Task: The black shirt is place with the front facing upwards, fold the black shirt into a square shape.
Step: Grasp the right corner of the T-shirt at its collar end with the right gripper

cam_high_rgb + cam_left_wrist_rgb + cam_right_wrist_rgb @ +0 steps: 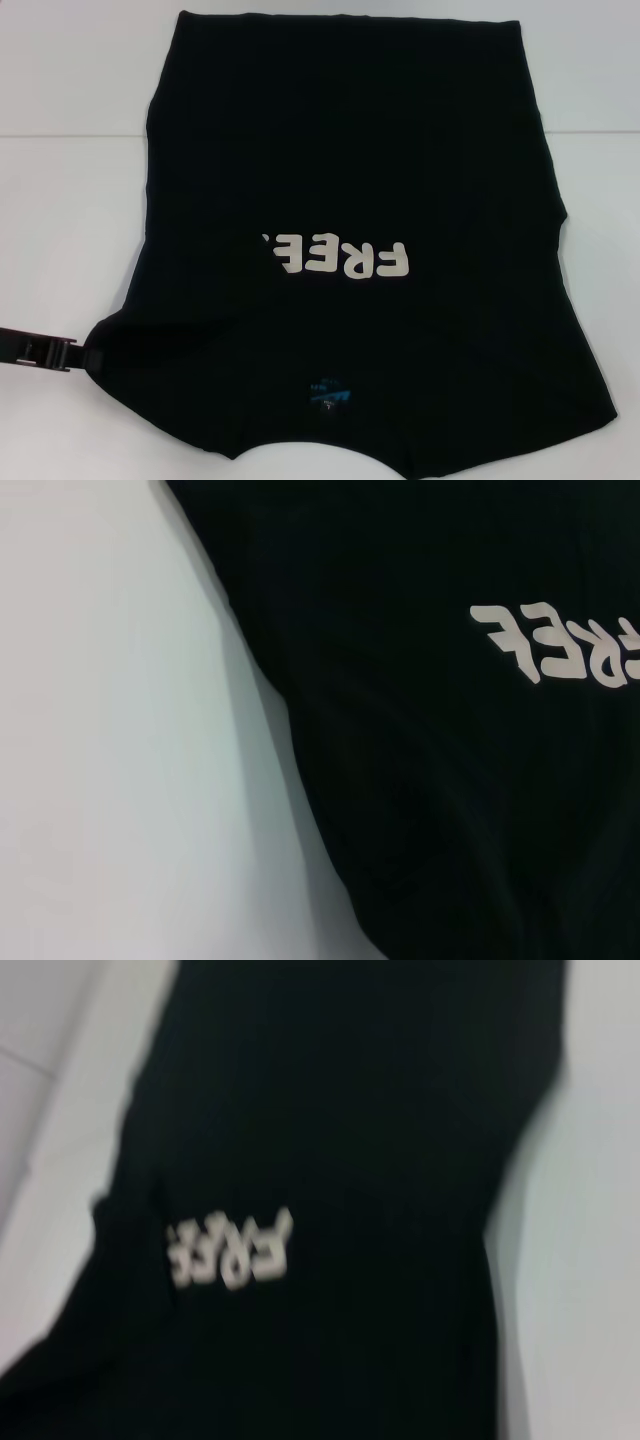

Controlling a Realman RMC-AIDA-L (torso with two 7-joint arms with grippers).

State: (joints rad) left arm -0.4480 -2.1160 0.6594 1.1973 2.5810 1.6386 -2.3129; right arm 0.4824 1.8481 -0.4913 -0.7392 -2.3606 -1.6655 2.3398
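White table point(70, 200); black shirt point(350, 150) spread flat; left gripper point(85, 352) touches its sleeve, shut.

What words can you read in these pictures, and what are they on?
"FREE": cream letters on the front of the black shirt, upside down in the head view. Its last part is covered by a fold, but a small light mark after it can be seen.
Small blue neck label on the shirt: too small to read.
Left gripper at the shirt's near left edge and the white table: no writing to be seen.
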